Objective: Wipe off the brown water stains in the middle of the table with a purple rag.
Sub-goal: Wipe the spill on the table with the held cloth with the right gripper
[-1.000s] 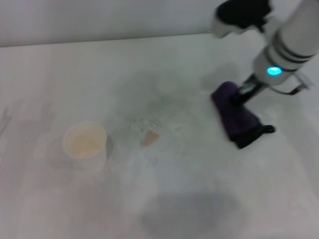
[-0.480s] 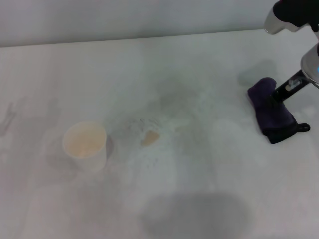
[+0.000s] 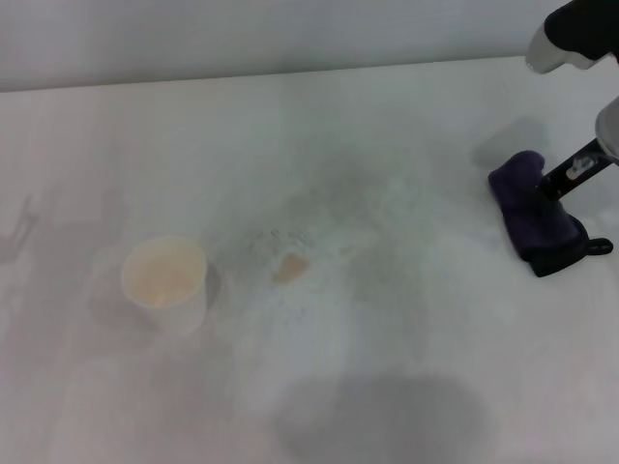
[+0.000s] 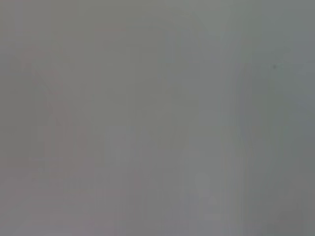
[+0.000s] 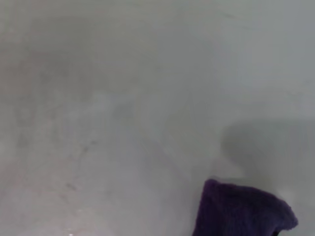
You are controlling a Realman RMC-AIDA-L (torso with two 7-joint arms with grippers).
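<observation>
1. A small tan-brown irregular puddle stain [image 3: 289, 268] lies near the middle of the broad white-grey counter [image 3: 387, 126], unwiped, ringed by faint grey speckled smudges.
2. A bunched dark purple cloth rag with a black edge and small black loop [image 3: 535, 215] sits on the counter at its far right side, well apart from the stain; the right wrist view catches one purple corner of it [image 5: 241, 211] against bare surface.
3. The right end effector [image 3: 566, 184] reaches down from the upper right corner of the head view, its black fingers pressed into the rag and apparently gripping it.
4. A white paper cup with a pale tan inside [image 3: 165, 281] stands upright to the left of the stain, near it but not touching.
5. The left end effector appears in no view; its wrist camera shows only plain grey surface.
</observation>
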